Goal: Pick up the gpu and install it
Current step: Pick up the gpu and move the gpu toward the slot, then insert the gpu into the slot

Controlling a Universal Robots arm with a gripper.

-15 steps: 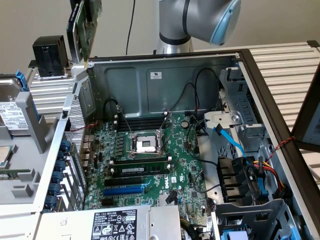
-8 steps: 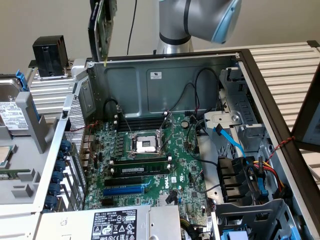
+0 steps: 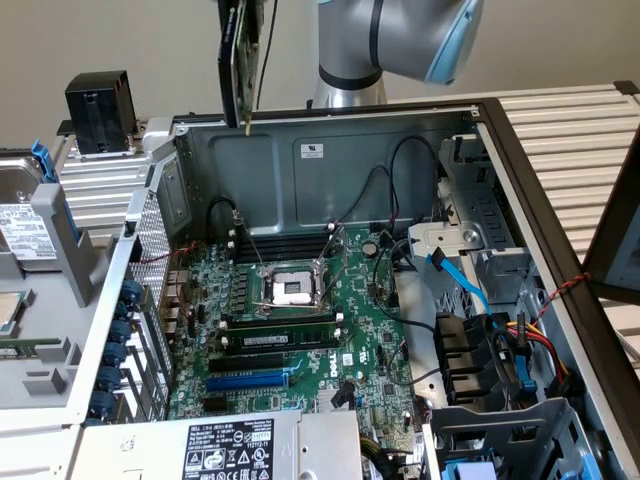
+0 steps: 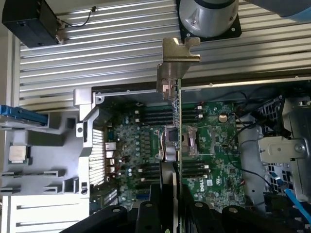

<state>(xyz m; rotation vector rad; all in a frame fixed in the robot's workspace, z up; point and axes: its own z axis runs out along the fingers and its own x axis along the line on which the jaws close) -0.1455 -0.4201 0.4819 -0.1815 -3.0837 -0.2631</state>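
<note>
The gpu (image 3: 240, 55) hangs high above the open case (image 3: 330, 160).
The gripper (image 4: 171, 206) is clamped on this green, black-shrouded card; its long axis is near vertical, with the silver bracket (image 4: 174, 65) seemingly at the end farthest from the gripper.

The graphics card (image 3: 238, 58) hangs in the air at about eleven o'clock in the exterior view. It is clear of the open computer case (image 3: 330, 160) and just above its far wall. It is a thin green board with a black face, standing nearly upright and running from twelve to six o'clock. A slim metal tip pokes out at the six o'clock end. In the wrist view it shows edge-on (barely a green line), with its silver bracket (image 4: 177, 62) at the far end. The near end is clamped in the gripper (image 4: 176, 206).
</note>
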